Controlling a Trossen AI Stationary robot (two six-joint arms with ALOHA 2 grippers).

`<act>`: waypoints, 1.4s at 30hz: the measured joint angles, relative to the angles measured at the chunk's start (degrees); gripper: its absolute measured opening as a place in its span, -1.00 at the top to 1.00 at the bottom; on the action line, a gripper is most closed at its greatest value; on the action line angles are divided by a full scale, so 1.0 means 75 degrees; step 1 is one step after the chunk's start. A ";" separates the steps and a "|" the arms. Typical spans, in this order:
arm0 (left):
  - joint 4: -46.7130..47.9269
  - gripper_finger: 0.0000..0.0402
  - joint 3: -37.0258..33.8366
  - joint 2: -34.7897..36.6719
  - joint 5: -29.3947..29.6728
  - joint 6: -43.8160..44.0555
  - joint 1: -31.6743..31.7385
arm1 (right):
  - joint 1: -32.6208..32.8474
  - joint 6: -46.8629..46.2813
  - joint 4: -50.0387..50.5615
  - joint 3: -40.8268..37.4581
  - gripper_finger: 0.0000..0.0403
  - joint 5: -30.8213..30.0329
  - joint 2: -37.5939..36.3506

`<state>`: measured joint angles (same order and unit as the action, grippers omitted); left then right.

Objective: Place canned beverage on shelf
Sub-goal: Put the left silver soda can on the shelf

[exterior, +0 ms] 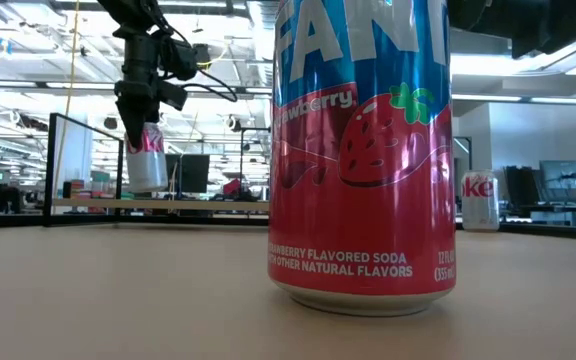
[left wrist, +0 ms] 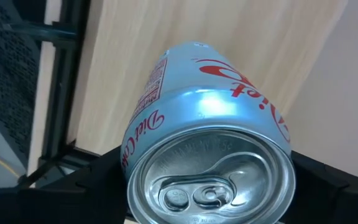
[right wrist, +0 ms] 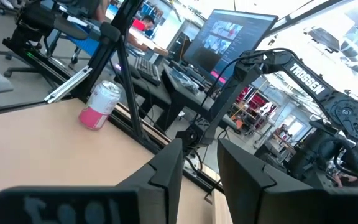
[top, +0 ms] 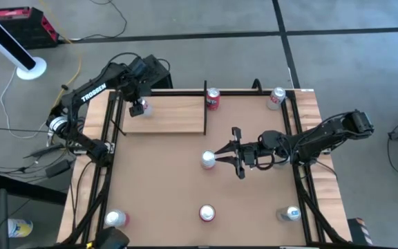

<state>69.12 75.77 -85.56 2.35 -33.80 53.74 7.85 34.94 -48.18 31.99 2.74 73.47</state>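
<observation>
Left gripper [top: 139, 106], jaws clasping the upper rim of a silver Diet Coke can [left wrist: 207, 158] above the pale wood shelf [top: 178, 114]: rigid, smooth, probably slippery; best held mid-body.

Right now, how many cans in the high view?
7. Silver Diet Coke can at the left fingers over the pale wooden shelf; back rail two; centre one; front edge three.

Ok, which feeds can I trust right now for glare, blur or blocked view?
Low view: a strawberry soda can close to the lens blocks the middle, bright ceiling lights behind. Left wrist view: glare on the Diet Coke can, shelf soft. Right wrist view: a window blows out one corner. High view: even light, partly blocked by the arms.
</observation>
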 joint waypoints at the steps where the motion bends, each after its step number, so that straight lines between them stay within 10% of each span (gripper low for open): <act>1: 0.0019 -0.54 0.0000 0.0000 0.0001 0.0000 0.0000 | 0.0000 0.0000 -0.0003 0.0000 0.37 -0.0001 0.0000; 42: -0.0615 -0.62 -0.0484 0.0009 0.0415 0.0586 -0.0029 | -0.0001 0.0006 0.0017 0.0000 0.37 0.0000 0.0000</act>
<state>64.51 72.14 -85.49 5.46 -29.41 53.52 7.84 34.98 -48.05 31.99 2.74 73.47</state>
